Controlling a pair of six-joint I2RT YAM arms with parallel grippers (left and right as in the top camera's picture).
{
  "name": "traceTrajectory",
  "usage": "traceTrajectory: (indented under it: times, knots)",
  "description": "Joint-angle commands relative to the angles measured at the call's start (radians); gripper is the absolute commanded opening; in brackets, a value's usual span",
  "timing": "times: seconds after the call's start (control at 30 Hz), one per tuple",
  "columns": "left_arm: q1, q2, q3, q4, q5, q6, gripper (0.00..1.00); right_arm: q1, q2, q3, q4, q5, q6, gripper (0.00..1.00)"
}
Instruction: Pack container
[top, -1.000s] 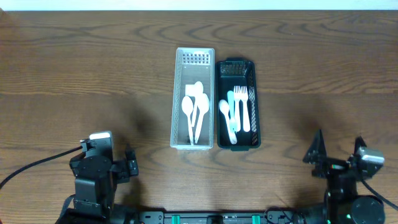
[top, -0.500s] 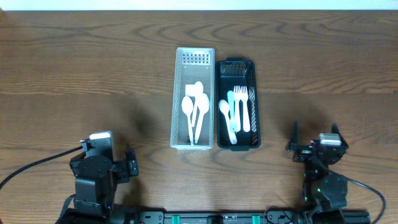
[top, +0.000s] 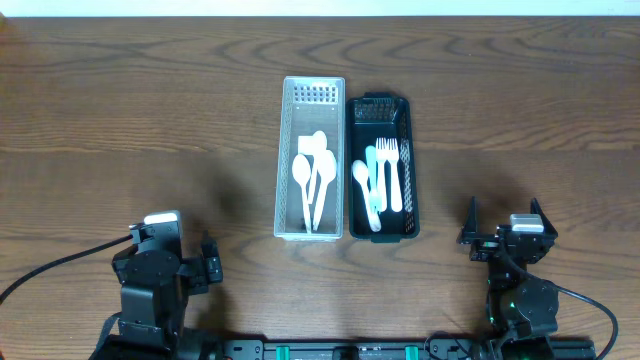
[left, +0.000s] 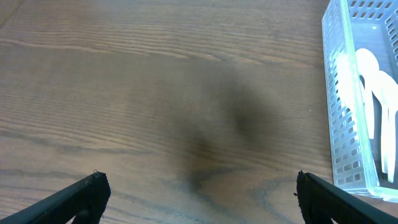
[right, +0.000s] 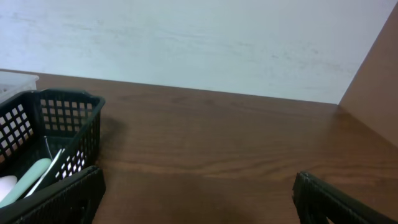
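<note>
Left end effector (left: 198, 185) and right end effector (right: 199, 183) gape empty; black basket (right: 62, 115) partly cut off.

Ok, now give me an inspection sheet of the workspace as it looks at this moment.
Surface: dark wood-grain table.
Job's things: white basket holding white spoons; black basket right beside it, holding forks and other cutlery.
Clutter: nothing seen.
Grippers: left gripper open, empty, over bare wood; right gripper open, empty, near the black basket's corner.
Cables: black cable runs from the left arm off the table's left edge; another cable beside the right arm.
Surroundings: white wall beyond the far edge.
</note>
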Motion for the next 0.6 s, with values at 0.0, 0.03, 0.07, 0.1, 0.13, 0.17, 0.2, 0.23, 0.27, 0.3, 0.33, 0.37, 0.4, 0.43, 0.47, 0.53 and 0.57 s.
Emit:
traceTrajectory:
  times: [0.0,0.03,0.07,0.1,0.13,0.17,0.2,0.23,0.27,0.3,0.33,0.37,0.4,0.43,0.47,0.53,0.57]
  knots:
    - [-0.004,0.0,-0.002,-0.003,-0.012,0.014,0.98,-0.009,-0.006,-0.002,-0.006,-0.011,-0.013,0.99]
    - [-0.004,0.0,-0.002,-0.003,-0.012,0.014,0.98,-0.009,-0.006,-0.002,-0.006,-0.011,-0.013,0.99]
    - [-0.004,0.0,-0.002,-0.003,-0.012,0.014,0.98,-0.009,-0.006,-0.002,-0.006,-0.011,-0.013,0.99]
    - [-0.004,0.0,-0.002,-0.003,-0.012,0.014,0.98,-0.009,-0.006,-0.002,-0.006,-0.011,-0.013,0.99]
    - [-0.004,0.0,-0.002,-0.003,-0.012,0.014,0.98,-0.009,-0.006,-0.002,-0.006,-0.011,-0.013,0.99]
    - [-0.004,0.0,-0.002,-0.003,-0.012,0.014,0.98,-0.009,-0.006,-0.002,-0.006,-0.011,-0.013,0.99]
    - [-0.004,0.0,-0.002,-0.003,-0.012,0.014,0.98,-0.009,-0.006,-0.002,-0.006,-0.011,-0.013,0.99]
    - [-0.004,0.0,-0.002,-0.003,-0.012,0.014,0.98,-0.009,-0.006,-0.002,-0.006,-0.011,-0.013,0.99]
    - [-0.004,0.0,-0.002,-0.003,-0.012,0.014,0.98,-0.009,-0.006,-0.002,-0.006,-0.011,-0.013,0.99]
    - [-0.004,0.0,-0.002,-0.003,-0.012,0.014,0.98,-0.009,-0.006,-0.002,-0.006,-0.011,-0.013,0.99]
    - [-0.004,0.0,-0.002,-0.003,-0.012,0.014,0.98,-0.009,-0.006,-0.002,-0.006,-0.011,-0.013,0.99]
    - [-0.004,0.0,-0.002,-0.003,-0.012,0.013,0.98,-0.009,-0.006,-0.002,-0.006,-0.011,-0.013,0.99]
    - [-0.004,0.0,-0.002,-0.003,-0.012,0.014,0.98,-0.009,-0.006,-0.002,-0.006,-0.011,-0.013,0.99]
    - [-0.004,0.0,-0.002,-0.003,-0.012,0.014,0.98,-0.009,-0.006,-0.002,-0.006,-0.011,-0.013,0.99]
    - [-0.004,0.0,-0.002,-0.003,-0.012,0.014,0.98,-0.009,-0.006,-0.002,-0.006,-0.011,-0.013,0.99]
    - [-0.004,0.0,-0.002,-0.003,-0.012,0.014,0.98,-0.009,-0.006,-0.002,-0.006,-0.011,-0.013,0.99]
    - [-0.003,-0.001,-0.002,-0.009,-0.012,0.014,0.98,-0.009,-0.006,-0.002,-0.006,-0.011,-0.013,0.99]
